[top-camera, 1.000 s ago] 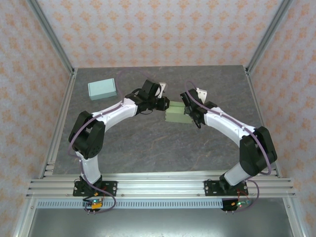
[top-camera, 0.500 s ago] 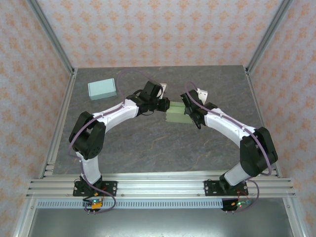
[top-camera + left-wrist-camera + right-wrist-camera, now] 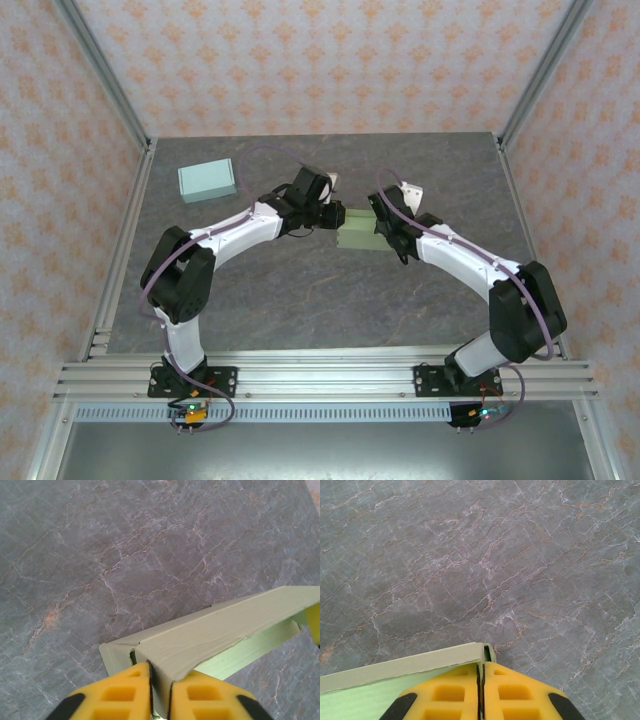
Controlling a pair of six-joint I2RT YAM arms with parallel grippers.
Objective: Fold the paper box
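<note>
Paper box [image 3: 356, 232], judged only half formed, is at mid-desk [image 3: 290, 290], the left hand [image 3: 336, 214] and right hand [image 3: 380, 228] each pinched tight on an opposite wall, with loose flaps apparently left to tuck in.

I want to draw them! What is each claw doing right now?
Left claw: closed, pinching the paper box.
Right claw: closed on the paper box too.

Pale green paper box [image 3: 356, 232], partly folded, one panel raised, brighter green inside, middle of the table [image 3: 300, 295]
</note>
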